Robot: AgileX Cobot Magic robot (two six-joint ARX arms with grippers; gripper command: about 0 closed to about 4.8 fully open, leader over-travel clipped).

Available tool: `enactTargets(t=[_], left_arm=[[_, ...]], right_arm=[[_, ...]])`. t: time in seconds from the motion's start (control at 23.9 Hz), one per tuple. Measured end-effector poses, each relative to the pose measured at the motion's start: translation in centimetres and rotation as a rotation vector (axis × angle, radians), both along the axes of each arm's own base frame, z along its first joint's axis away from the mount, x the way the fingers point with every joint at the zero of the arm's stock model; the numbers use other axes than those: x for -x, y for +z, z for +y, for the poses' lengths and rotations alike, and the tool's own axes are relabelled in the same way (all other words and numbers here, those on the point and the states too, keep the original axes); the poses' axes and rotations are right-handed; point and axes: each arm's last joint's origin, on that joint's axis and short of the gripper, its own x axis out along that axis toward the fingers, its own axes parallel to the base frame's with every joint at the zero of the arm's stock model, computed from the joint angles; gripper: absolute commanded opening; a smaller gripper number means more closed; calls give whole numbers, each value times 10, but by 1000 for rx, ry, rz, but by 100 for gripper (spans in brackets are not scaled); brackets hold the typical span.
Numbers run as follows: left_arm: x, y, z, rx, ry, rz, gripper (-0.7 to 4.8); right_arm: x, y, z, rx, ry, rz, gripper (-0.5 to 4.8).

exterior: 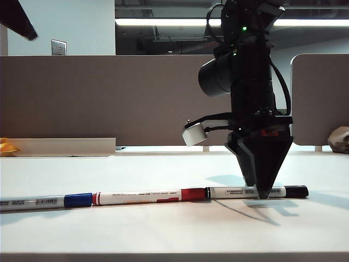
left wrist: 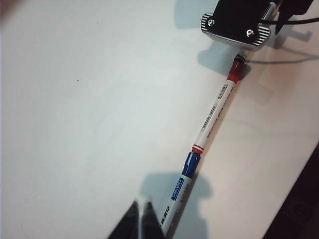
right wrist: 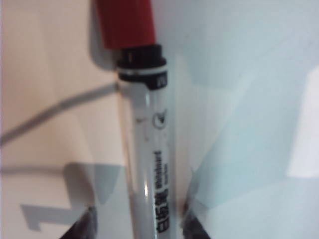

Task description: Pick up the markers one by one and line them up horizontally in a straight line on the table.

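Three white-barrelled markers lie end to end in a row on the white table (exterior: 163, 229). The blue marker (exterior: 38, 202) is at the left, the red marker (exterior: 139, 197) in the middle and the black marker (exterior: 229, 192) at the right. My right gripper (exterior: 260, 191) points down over the black marker's barrel (right wrist: 149, 149). It is open, with a fingertip (right wrist: 84, 224) on either side of the barrel and a gap showing. The red marker's cap (right wrist: 124, 22) butts against the black marker's end. My left gripper (left wrist: 142, 206) is shut and empty, hovering high above the table. The red marker (left wrist: 217, 112) runs on toward the right arm's housing (left wrist: 234, 25).
Grey-brown divider panels (exterior: 109, 98) stand behind the table. A low white ledge (exterior: 65, 146) and a yellow object (exterior: 6, 147) sit at the back left, a brownish lump (exterior: 339, 139) at the back right. The table's edge (left wrist: 299, 199) runs near the markers.
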Motion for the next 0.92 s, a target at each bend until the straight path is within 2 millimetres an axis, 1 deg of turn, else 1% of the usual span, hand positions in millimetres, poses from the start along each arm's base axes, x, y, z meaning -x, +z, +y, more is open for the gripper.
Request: enactTargets(t=[0.04, 0.17, 0.5, 0.58, 0.71, 0.84, 0.92], left_arm=[[0, 0, 0, 0, 0, 0, 17], [0, 0, 0, 0, 0, 0, 17], [0, 0, 0, 0, 0, 0, 17], [0, 0, 0, 0, 0, 0, 17], [0, 0, 0, 0, 0, 0, 17], [0, 0, 0, 0, 0, 1, 17], [0, 0, 0, 0, 0, 1, 17]], right_arm=[[0, 0, 0, 0, 0, 0, 245], [0, 0, 0, 3, 0, -1, 264], [-2, 0, 0, 15, -2, -35, 269], [-2, 0, 0, 14, -3, -39, 290], [-2, 1, 0, 14, -15, -42, 339], [-2, 4, 0, 9, -28, -55, 338], [-1, 11, -1, -2, -31, -71, 337]])
